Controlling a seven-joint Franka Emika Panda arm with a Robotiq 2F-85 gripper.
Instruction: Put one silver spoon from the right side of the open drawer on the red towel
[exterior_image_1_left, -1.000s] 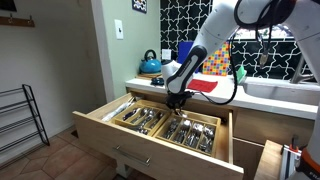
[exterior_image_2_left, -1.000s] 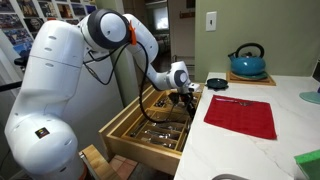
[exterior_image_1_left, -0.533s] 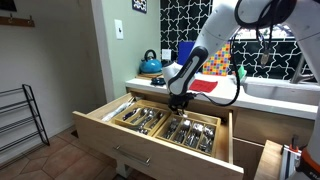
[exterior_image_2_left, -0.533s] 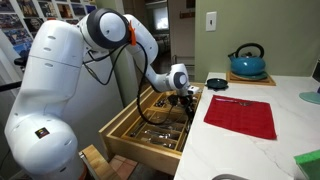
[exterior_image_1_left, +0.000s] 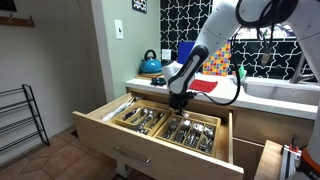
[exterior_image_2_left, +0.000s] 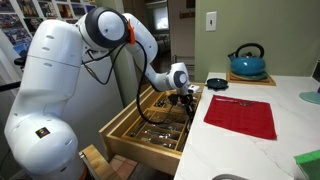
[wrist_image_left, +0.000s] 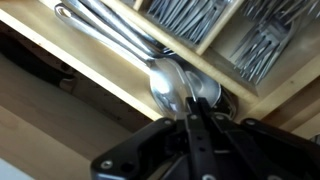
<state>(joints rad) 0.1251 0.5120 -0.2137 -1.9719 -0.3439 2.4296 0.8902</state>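
The open drawer (exterior_image_1_left: 108, 133) is light wood and holds two divider trays of silver cutlery; it shows in both exterior views (exterior_image_2_left: 125, 140). My gripper (exterior_image_1_left: 178, 99) hangs just above the drawer's tray nearest the counter (exterior_image_2_left: 186, 97). In the wrist view my fingers (wrist_image_left: 192, 118) are pressed together on the edge of the bowl of a silver spoon (wrist_image_left: 170, 85), which shows just past the fingertips above a compartment of stacked spoons. The red towel (exterior_image_2_left: 240, 115) lies flat on the white counter beside the drawer, also in an exterior view (exterior_image_1_left: 206, 86).
A blue kettle (exterior_image_2_left: 247, 62) and a small dark bowl (exterior_image_2_left: 216, 82) stand behind the towel. A sink (exterior_image_1_left: 285, 92) lies further along the counter. A wire rack (exterior_image_1_left: 20, 120) stands by the wall. The robot's white base (exterior_image_2_left: 50, 110) stands next to the drawer.
My gripper has moved slightly sideways above the tray with its fingers closing; nothing else has moved.
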